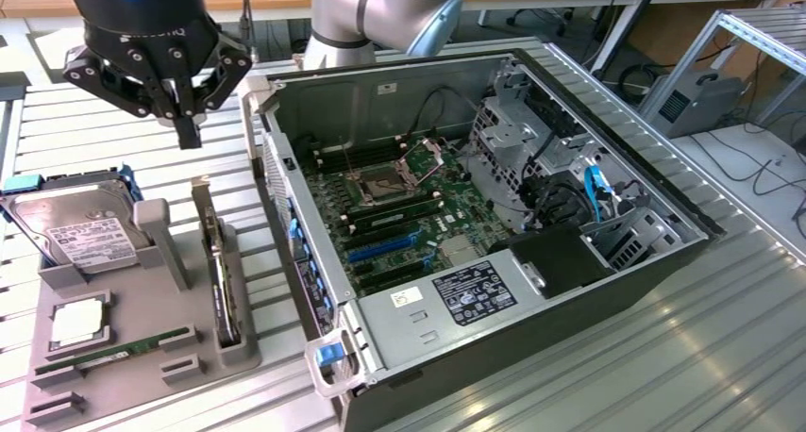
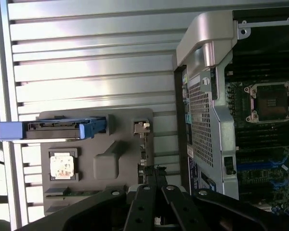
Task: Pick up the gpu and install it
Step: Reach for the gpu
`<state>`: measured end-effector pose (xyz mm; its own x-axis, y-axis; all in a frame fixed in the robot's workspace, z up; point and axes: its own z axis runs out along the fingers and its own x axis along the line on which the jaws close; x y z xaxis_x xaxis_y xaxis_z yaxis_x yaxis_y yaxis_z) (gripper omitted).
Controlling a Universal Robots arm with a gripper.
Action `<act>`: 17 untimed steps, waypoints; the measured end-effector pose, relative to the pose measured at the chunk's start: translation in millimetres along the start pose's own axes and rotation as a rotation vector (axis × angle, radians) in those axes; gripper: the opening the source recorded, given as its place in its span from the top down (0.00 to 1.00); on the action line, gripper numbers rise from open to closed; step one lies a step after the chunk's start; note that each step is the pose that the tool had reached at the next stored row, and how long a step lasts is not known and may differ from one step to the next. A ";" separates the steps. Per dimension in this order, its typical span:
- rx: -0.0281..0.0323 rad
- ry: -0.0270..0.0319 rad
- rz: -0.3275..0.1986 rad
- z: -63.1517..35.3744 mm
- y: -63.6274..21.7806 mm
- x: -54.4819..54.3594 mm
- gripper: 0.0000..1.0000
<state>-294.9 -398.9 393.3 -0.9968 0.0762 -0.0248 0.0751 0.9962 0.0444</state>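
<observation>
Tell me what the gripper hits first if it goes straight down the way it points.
Probably the gpu, standing on edge in the gray holder; the shut gripper hangs above it, though depth is unclear.

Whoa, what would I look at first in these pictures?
Probably the big open black computer case, lying in the middle of the exterior view with its green circuit board bare. Next, the black robot gripper hanging with shut fingers above the grey plastic holder on the exterior view's left, where the slim dark gpu card stands on edge.
</observation>
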 end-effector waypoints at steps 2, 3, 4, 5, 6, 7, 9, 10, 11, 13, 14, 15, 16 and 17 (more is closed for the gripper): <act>0.0000 0.0000 0.000 0.0 -0.1 1.4 0.89; 0.0000 0.0000 0.000 -0.1 -0.1 2.1 0.89; 0.0000 0.0000 0.000 -0.1 -0.2 2.8 0.89; 0.0000 0.0000 0.000 -0.1 -0.3 3.3 0.89; 0.0000 0.0000 0.000 -0.1 -0.3 4.5 0.89; 0.0000 0.0000 0.000 -0.2 -0.4 5.5 0.89; 0.0000 0.0000 0.000 -0.2 -0.5 6.7 0.89; 0.0000 0.0000 0.000 -0.2 -0.5 7.2 0.89; 0.0000 0.0000 0.000 -0.2 -0.6 7.9 0.89; 0.0000 0.0001 0.000 -0.3 -0.6 8.3 0.89; 0.0000 0.0001 0.000 -0.3 -0.6 8.4 0.89; 0.0000 0.0001 0.000 -0.3 -0.6 8.4 0.89; 0.0000 0.0000 0.000 -0.2 -0.7 8.4 0.89; 0.0000 0.0000 0.000 -0.2 -0.7 8.5 0.89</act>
<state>-303.4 -399.0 393.3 -0.9968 0.0763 -0.0248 0.0752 0.9962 0.0444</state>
